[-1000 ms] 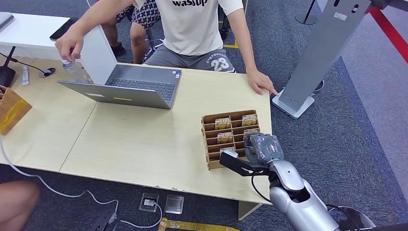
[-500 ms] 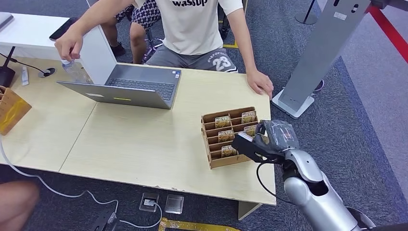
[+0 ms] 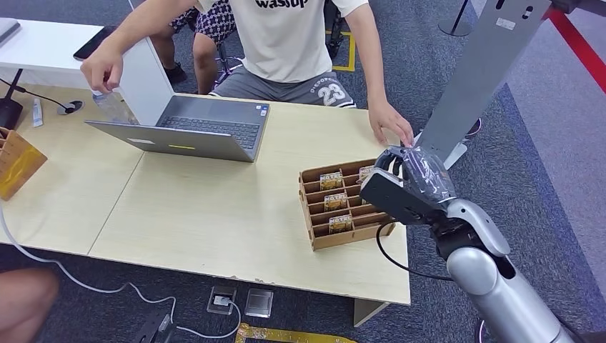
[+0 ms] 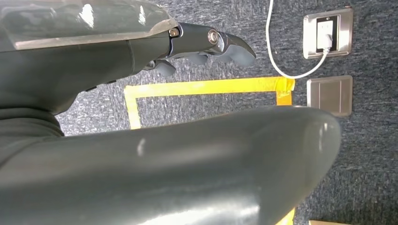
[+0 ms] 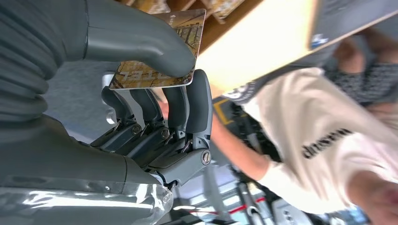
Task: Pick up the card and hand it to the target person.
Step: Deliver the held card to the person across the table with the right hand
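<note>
In the right wrist view, a brown printed card [image 5: 164, 51] is pinched between the thumb and fingers of my right hand [image 5: 141, 93]. In the head view that right hand [image 3: 411, 182] is raised over the far right corner of the wooden card rack [image 3: 336, 239], which holds several more cards [image 3: 331, 180]. The target person in a white T-shirt [image 3: 293, 36] sits at the far side of the table. One of the person's hands [image 3: 389, 121] rests on the table edge just beyond my right hand. My left hand [image 4: 117, 61] hangs over the floor, fingers apart and holding nothing.
An open laptop [image 3: 193, 128] lies on the light wooden table [image 3: 214, 207]. The person's other hand holds a bottle [image 3: 111, 103] at the far left. A grey floor stand [image 3: 479, 71] rises right of the table. A yellow wooden box [image 3: 18, 164] sits at the left edge.
My right hand has lifted from the near right side of the rack and moved away from me toward the person's hand. The person's hand shifted slightly on the table edge.
</note>
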{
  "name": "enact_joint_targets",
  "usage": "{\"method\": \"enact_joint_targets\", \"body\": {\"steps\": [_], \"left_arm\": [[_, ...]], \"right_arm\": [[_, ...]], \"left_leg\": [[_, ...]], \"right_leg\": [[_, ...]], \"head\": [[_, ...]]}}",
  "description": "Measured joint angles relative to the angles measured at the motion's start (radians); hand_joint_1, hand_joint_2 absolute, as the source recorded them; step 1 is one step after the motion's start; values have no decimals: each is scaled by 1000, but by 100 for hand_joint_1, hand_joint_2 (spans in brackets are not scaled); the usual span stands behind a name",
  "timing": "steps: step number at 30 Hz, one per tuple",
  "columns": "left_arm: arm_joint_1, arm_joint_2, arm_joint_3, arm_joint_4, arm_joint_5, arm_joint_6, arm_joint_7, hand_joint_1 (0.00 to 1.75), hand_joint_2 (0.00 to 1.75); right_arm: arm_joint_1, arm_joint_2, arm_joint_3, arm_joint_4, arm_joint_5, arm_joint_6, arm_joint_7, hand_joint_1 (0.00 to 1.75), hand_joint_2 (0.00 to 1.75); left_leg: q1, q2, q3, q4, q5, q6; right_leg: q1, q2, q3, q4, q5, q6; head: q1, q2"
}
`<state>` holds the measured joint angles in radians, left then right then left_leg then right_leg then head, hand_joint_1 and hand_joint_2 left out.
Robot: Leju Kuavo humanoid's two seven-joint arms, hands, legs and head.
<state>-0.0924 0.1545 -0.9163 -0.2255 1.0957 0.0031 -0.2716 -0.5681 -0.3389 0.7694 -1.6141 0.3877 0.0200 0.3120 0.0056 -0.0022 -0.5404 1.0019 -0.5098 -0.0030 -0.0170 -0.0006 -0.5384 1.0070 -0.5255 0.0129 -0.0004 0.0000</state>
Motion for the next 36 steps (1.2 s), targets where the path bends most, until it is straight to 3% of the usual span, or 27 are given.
{"method": "enact_joint_targets", "body": {"steps": [8, 16, 25, 29, 34, 36], "left_arm": [[0, -4, 0, 0, 2, -3, -2, 0, 0], [-3, -14, -7, 0, -9, -3, -6, 0, 0], [-13, -20, -17, 0, -10, -1, -3, 0, 0], [-14, -20, -18, 0, -12, -5, -6, 0, 0], [-13, -20, -24, 0, -20, 4, -15, 0, 0], [-13, -20, -25, 0, -15, 10, -16, 0, 0]], "right_arm": [[-2, 11, 3, -16, 127, -162, -128, 152, 175], [-2, 52, 8, 58, 345, -416, -252, 152, 175], [2, 108, 7, 192, 385, -573, -340, 152, 175], [2, 126, 7, 233, 372, -581, -346, 0, 175], [2, 137, 7, 266, 313, -569, -338, 0, 175], [3, 140, 7, 274, 227, -528, -336, 0, 87]], "left_leg": [[0, 0, 0, 0, 0, 0], [0, 0, 0, 0, 0, 0], [0, 0, -1, 0, 0, 0], [0, 0, -1, 0, 0, 0], [0, 0, -1, 0, 0, 0], [0, 0, -1, 0, 0, 0]], "right_leg": [[0, 0, 0, 0, 0, 0], [0, 0, 0, 0, 0, 0], [0, 0, 0, 0, 0, 0], [0, 0, 0, 0, 0, 0], [0, 0, 0, 0, 0, 0], [0, 0, 0, 0, 0, 0]], "head": [[0, 0], [0, 0], [0, 0], [-1, 0], [0, 0], [0, 0]]}}
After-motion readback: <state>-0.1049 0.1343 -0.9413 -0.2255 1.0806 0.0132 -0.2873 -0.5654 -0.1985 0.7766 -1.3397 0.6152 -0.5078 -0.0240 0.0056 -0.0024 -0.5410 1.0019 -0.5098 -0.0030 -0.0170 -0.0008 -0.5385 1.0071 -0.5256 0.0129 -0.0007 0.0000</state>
